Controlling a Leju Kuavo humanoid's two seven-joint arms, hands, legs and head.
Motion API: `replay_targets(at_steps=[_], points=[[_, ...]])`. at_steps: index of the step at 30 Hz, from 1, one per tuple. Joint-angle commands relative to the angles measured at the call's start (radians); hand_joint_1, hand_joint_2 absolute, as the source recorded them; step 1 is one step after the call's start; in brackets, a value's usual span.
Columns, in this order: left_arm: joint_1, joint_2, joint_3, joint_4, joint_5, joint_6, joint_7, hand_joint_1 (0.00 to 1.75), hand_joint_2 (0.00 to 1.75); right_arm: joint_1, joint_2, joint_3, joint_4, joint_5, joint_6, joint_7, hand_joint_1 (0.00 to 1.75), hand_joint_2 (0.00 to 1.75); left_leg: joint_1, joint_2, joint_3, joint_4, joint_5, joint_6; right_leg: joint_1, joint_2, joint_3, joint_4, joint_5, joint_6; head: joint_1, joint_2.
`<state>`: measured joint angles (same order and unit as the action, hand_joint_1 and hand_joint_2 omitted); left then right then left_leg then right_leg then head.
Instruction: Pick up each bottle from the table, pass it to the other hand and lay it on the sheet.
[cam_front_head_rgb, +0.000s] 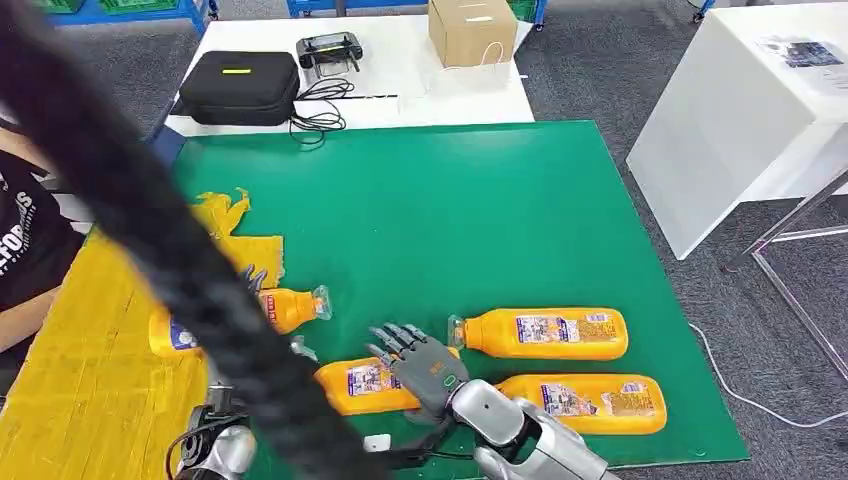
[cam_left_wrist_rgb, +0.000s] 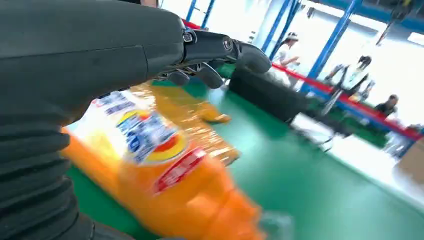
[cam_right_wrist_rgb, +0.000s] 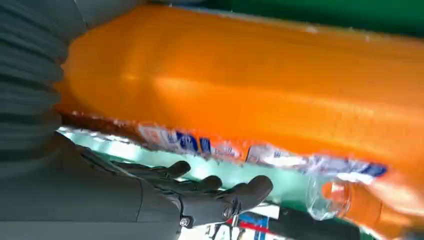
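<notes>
Four orange bottles lie on their sides. One bottle (cam_front_head_rgb: 290, 308) (cam_left_wrist_rgb: 165, 170) rests at the edge of the yellow sheet (cam_front_head_rgb: 80, 370), with my left hand (cam_front_head_rgb: 252, 277) (cam_left_wrist_rgb: 125, 55) over it, fingers stretched out straight rather than wrapped around it. A black cable hides most of that hand. My right hand (cam_front_head_rgb: 422, 362) (cam_right_wrist_rgb: 125, 200) hovers with spread fingers over a second bottle (cam_front_head_rgb: 362, 385) (cam_right_wrist_rgb: 250, 90) on the green mat (cam_front_head_rgb: 450, 220); a gap shows between its fingers and the bottle. Two more bottles (cam_front_head_rgb: 540, 333) (cam_front_head_rgb: 585, 403) lie to its right.
A thick black cable (cam_front_head_rgb: 150, 230) crosses the left of the head view, close to the camera. Beyond the mat stand a black case (cam_front_head_rgb: 240, 85), a controller (cam_front_head_rgb: 330, 48) and a cardboard box (cam_front_head_rgb: 470, 30). A white table (cam_front_head_rgb: 740, 110) stands right; a person (cam_front_head_rgb: 25, 240) sits left.
</notes>
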<state>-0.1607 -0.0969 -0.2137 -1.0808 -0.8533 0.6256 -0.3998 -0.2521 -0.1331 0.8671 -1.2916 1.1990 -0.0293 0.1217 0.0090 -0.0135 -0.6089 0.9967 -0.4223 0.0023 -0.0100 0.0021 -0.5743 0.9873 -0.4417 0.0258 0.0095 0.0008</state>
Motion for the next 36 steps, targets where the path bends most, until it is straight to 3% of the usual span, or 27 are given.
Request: replay_targets(at_steps=[1,2,11,16,19,22,28,32,36], points=[[0.040,-0.011,-0.126,-0.248,0.096,-0.013,-0.033,0.00,1.75,-0.105,0.071,0.057,0.286,-0.068,0.043,-0.010,1.62,1.75,0.000,0.002,0.001,0.000,0.000,0.000,0.000,0.001,0.001,-0.001,0.001,0.000,0.000,0.000],[0.042,-0.009,-0.143,-0.271,0.110,-0.012,-0.044,0.00,1.75,-0.115,0.072,0.056,0.302,-0.101,0.061,-0.031,1.75,1.75,0.000,0.003,0.001,0.000,0.000,0.000,0.000,0.001,0.000,0.000,0.001,0.000,0.000,0.000],[0.024,0.014,-0.246,-0.352,0.222,0.023,-0.100,0.00,1.75,-0.169,0.075,0.075,0.395,-0.299,0.090,-0.127,1.75,1.75,0.001,0.007,0.009,-0.001,0.000,0.000,0.001,0.004,0.007,-0.002,0.003,-0.003,0.000,0.000],[0.027,0.016,-0.249,-0.359,0.240,0.019,-0.107,0.00,1.75,-0.164,0.076,0.068,0.390,-0.314,0.080,-0.128,1.75,1.75,0.002,0.008,0.014,-0.002,0.000,-0.001,0.002,0.005,0.011,-0.004,0.004,-0.003,0.000,0.000],[0.037,0.018,-0.255,-0.387,0.295,-0.001,-0.124,0.00,1.75,-0.132,0.085,0.022,0.353,-0.388,0.032,-0.133,1.75,1.75,0.001,0.007,0.018,-0.002,-0.002,-0.001,0.001,0.006,0.014,-0.003,0.003,-0.003,0.000,0.000],[0.067,0.024,-0.245,-0.454,0.424,-0.110,-0.138,0.00,1.75,-0.072,0.101,-0.052,0.264,-0.438,-0.031,-0.125,1.75,1.75,0.001,0.007,0.018,-0.002,-0.002,-0.001,0.002,0.006,0.014,-0.003,0.003,-0.003,0.000,0.000],[0.075,0.025,-0.237,-0.469,0.443,-0.135,-0.139,0.00,1.75,-0.055,0.101,-0.066,0.232,-0.443,-0.037,-0.118,1.75,1.75,0.001,0.009,0.019,-0.002,-0.002,-0.002,0.002,0.007,0.015,-0.003,0.002,-0.004,0.000,0.000],[0.112,0.015,-0.186,-0.523,0.638,-0.316,-0.134,0.00,1.75,0.064,0.153,-0.223,0.068,-0.541,-0.163,-0.189,1.75,1.75,0.002,0.008,0.018,-0.002,-0.003,-0.002,0.003,0.006,0.014,-0.003,0.002,-0.004,0.000,0.000],[0.119,0.012,-0.173,-0.528,0.658,-0.341,-0.133,0.00,1.75,0.097,0.163,-0.254,0.009,-0.560,-0.184,-0.199,1.75,1.75,0.002,0.008,0.018,-0.001,-0.004,-0.002,0.003,0.006,0.014,-0.002,0.001,-0.004,0.000,0.000]])
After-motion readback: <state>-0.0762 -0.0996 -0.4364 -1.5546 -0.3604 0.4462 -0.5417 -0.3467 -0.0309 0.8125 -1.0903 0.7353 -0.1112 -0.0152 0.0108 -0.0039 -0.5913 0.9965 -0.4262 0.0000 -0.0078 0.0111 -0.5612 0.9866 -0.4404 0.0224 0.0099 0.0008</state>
